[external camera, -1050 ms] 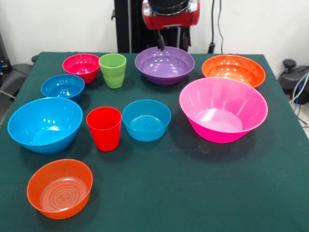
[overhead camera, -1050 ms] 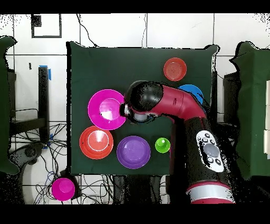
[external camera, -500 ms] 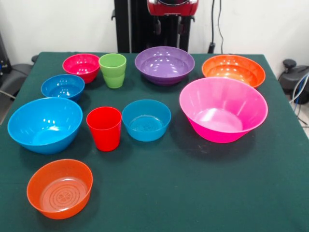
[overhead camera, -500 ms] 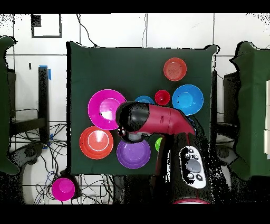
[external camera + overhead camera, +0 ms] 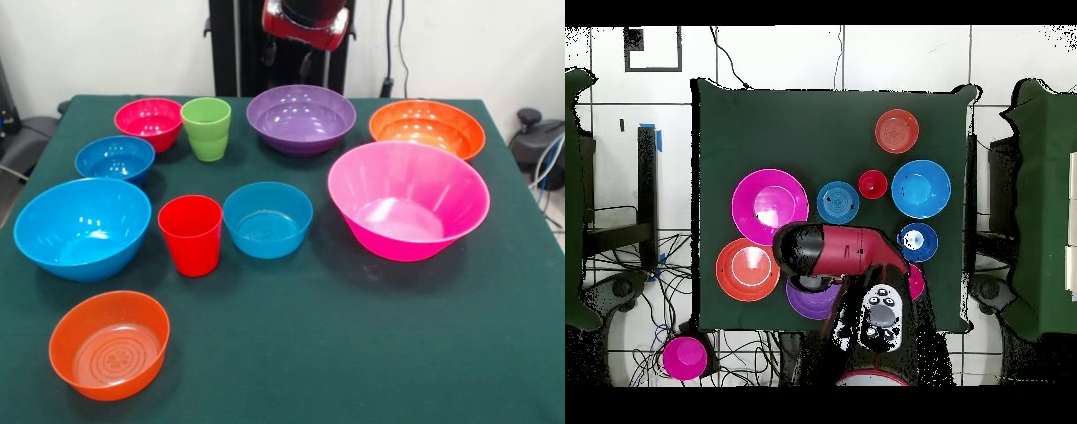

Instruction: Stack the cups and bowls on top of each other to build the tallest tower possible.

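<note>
The red and black arm (image 5: 850,250) is drawn back toward the robot's base. In the overhead view it lies almost level, with its black rounded end at the left. In the front view only the red wrist housing (image 5: 305,22) shows at the top edge, a little tilted. Below it hang two dark tips, probably the gripper (image 5: 287,58), apart from each other.

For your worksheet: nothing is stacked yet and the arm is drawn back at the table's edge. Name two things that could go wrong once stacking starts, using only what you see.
1. The red cup stands close between the large blue bowl and a smaller blue bowl; reaching for any one may nudge its neighbours.
2. The green cup stands close beside the magenta bowl, leaving little room there.
</note>
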Controlling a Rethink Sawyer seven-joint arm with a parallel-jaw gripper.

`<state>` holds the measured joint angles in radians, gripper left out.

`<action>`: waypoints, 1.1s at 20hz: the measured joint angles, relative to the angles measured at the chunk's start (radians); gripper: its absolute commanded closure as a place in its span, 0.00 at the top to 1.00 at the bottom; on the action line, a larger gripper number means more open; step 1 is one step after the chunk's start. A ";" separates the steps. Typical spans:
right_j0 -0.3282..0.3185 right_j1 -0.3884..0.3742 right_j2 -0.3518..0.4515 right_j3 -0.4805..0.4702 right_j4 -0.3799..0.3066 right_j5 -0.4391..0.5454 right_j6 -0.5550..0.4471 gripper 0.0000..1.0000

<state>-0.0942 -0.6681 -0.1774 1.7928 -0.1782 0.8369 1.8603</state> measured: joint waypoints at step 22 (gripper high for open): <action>0.261 0.324 -0.181 0.025 -0.003 -0.220 0.600 1.00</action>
<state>0.1669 -0.3436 -0.3583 1.8180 -0.1813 0.6167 2.4602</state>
